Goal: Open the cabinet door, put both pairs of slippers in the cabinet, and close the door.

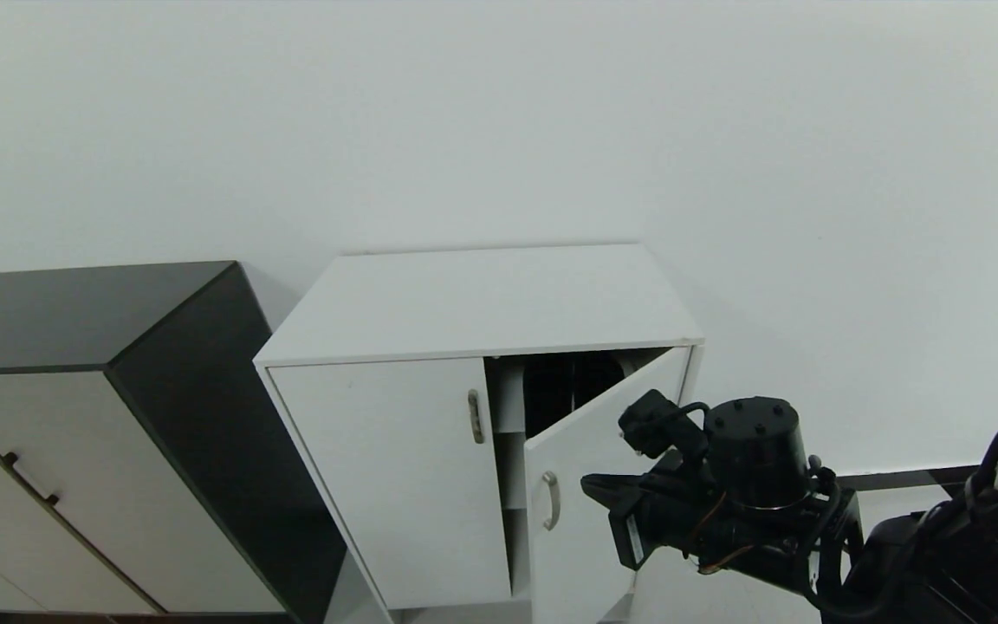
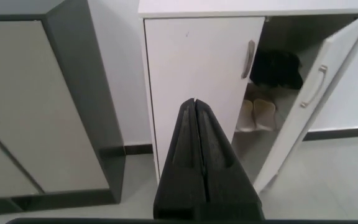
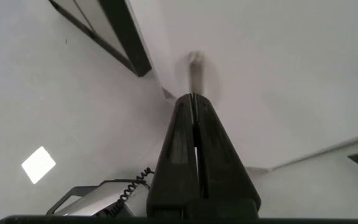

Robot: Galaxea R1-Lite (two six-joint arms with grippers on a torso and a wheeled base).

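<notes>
cabinet (image 1: 482,303) right door (image 1: 590,433) ajar | left wrist view looks inside: dark slippers (image 2: 277,67) above, pale slippers (image 2: 257,115) below | left tool (image 2: 195,106) pressed together | right tool (image 1: 596,487) pressed together, near right door

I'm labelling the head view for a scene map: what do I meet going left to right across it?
From the left: dark-topped cabinet → white cabinet's closed left door → left door handle → right door handle on the open door → right gripper.
</notes>
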